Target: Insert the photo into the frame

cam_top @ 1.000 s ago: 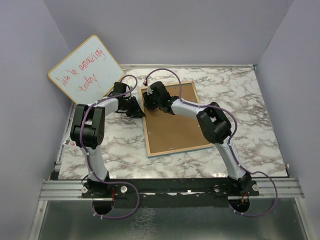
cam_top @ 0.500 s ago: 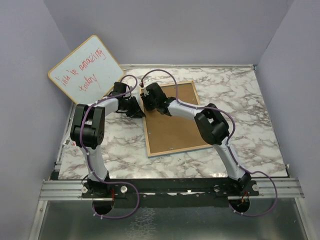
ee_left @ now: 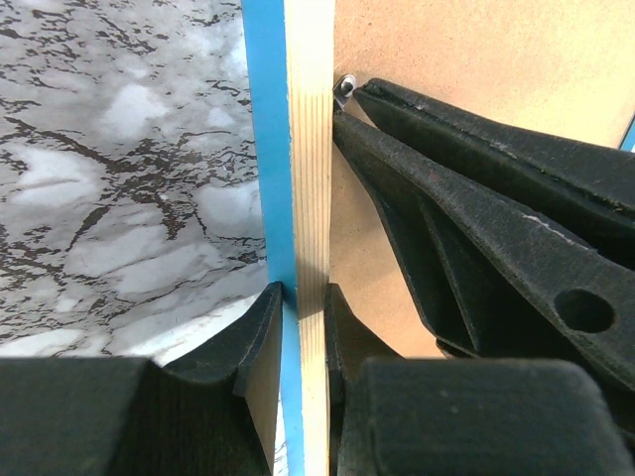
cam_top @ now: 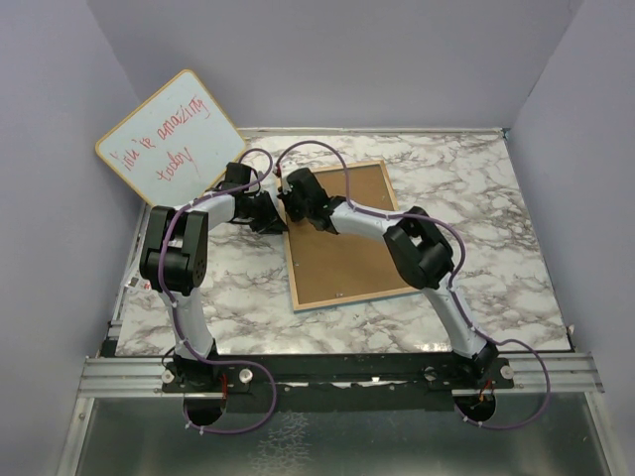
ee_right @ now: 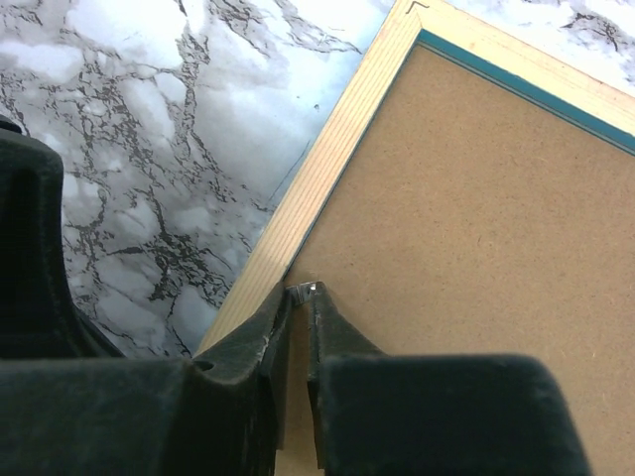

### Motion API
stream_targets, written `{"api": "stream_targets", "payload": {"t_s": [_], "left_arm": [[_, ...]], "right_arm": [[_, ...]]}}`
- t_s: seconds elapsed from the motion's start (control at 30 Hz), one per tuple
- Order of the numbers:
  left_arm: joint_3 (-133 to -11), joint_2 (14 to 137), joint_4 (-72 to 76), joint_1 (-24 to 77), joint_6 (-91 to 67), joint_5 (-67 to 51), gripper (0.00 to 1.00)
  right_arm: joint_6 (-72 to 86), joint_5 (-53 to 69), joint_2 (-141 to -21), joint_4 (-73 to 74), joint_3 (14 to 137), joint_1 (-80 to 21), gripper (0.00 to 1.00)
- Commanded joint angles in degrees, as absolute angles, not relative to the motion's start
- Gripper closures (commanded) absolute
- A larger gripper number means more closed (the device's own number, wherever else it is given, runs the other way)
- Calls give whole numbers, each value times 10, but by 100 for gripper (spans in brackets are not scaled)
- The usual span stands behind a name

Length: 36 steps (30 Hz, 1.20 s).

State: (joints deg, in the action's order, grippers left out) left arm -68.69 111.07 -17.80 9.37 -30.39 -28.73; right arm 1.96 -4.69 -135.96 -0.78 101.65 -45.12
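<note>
Now the right hand (ee_right: 298, 302) has narrowed onto the retaining tab (ee_right: 304, 289) beside the backing board (ee_right: 476, 258); the left hand (ee_left: 298, 312) clamps the frame (ee_left: 310, 149), lying face-down on the bench (ee_left: 119, 149). Tab release appears next; the photo is unseen.

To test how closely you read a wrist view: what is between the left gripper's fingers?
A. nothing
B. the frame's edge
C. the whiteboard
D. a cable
B: in the left wrist view the left gripper has its fingers closed on the frame, with the pale wood and blue rail running between them.
</note>
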Motion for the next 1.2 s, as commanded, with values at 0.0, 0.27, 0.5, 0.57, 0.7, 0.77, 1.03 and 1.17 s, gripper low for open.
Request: {"api": "stream_targets", "payload": {"t_s": [0.0, 0.27, 0.5, 0.57, 0.7, 0.77, 1.03, 1.17], "left_arm": [[-671, 1159, -197, 96, -282, -217, 98], [-671, 1158, -197, 96, -283, -218, 98], [-672, 1157, -198, 96, -284, -219, 98], [-673, 1158, -197, 96, -286, -221, 98], [-676, 1156, -197, 95, -288, -222, 98], [-675, 1155, -197, 94, -290, -222, 98], [-670, 1154, -192, 91, -293, -222, 98], [-665, 1151, -192, 91, -291, -221, 98]], "right_arm": [[29, -53, -1429, 88, 1005, -462, 91], [110, -109, -1447, 119, 1051, -462, 95], [192, -80, -1397, 106, 1061, -462, 87], [218, -55, -1370, 99, 1057, -460, 82], [270, -23, -1325, 81, 1033, -452, 72], [296, -26, -1313, 87, 1031, -447, 68], [379, 38, -1343, 123, 1052, -429, 81], [397, 27, -1365, 142, 1064, -425, 84]]}}
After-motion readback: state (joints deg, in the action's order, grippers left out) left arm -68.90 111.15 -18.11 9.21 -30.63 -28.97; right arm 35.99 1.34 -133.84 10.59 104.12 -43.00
